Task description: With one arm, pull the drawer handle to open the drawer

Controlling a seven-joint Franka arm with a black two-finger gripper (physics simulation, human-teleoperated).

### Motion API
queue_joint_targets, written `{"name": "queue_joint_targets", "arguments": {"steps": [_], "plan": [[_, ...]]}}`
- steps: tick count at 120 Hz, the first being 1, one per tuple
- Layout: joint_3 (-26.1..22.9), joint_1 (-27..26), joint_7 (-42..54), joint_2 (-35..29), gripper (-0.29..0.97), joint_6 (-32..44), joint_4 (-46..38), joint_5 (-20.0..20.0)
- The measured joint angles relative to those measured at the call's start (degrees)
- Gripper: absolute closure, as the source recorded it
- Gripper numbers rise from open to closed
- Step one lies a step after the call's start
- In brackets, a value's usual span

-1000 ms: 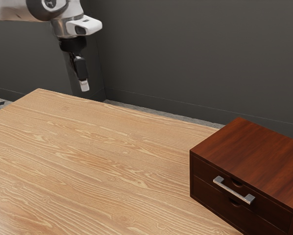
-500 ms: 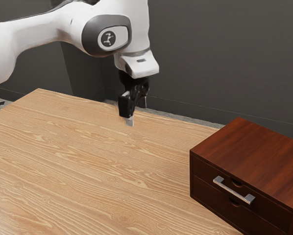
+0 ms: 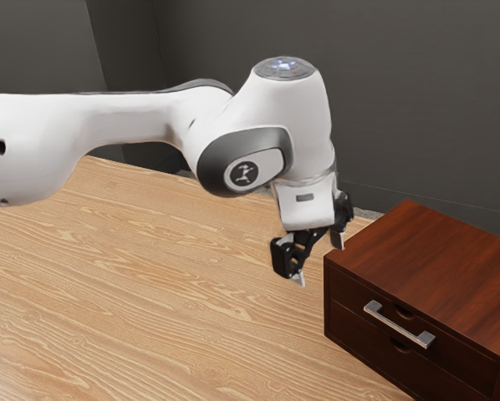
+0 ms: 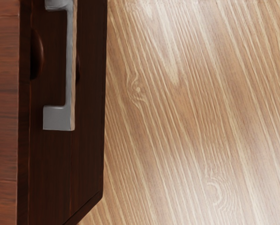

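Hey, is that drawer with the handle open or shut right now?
Shut: the drawer front sits flush with the cabinet face, no gap showing, and nothing touches the handle.

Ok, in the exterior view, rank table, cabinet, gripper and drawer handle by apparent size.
1. table
2. cabinet
3. gripper
4. drawer handle

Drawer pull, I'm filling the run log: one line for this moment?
gripper: open, empty, near cabinet | handle: untouched | drawer: shut
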Motion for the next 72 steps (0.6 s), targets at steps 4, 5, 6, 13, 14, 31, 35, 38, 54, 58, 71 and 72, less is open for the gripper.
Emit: {"name": "queue_joint_targets", "arguments": {"steps": [4,5,6,13,14,31,35,38,54,58,71,72], "plan": [[0.0,-0.3,0.4,0.0,0.00,1.2,-0.6,-0.4],[0.0,-0.4,0.5,0.0,0.00,1.5,-0.8,-0.5],[0.0,-0.5,0.5,0.0,0.00,1.8,-0.9,-0.6],[0.0,-1.2,1.1,-0.1,0.00,3.5,-1.7,-1.3],[0.0,-1.3,1.2,-0.1,0.00,3.7,-1.8,-1.4],[0.0,-2.8,2.4,0.9,0.05,7.1,-2.8,-3.6],[0.0,-3.0,2.6,1.3,0.10,8.0,-3.0,-3.9],[0.0,-3.0,2.8,1.7,0.15,8.7,-3.1,-4.0],[0.4,-2.8,3.6,3.4,0.35,12.0,-3.3,-3.9],[0.5,-2.7,3.8,4.0,0.38,12.9,-3.3,-3.9],[0.7,-2.8,4.3,5.6,0.45,15.9,-3.2,-3.8],[0.7,-2.8,4.4,5.7,0.46,16.1,-3.2,-3.8]]}}
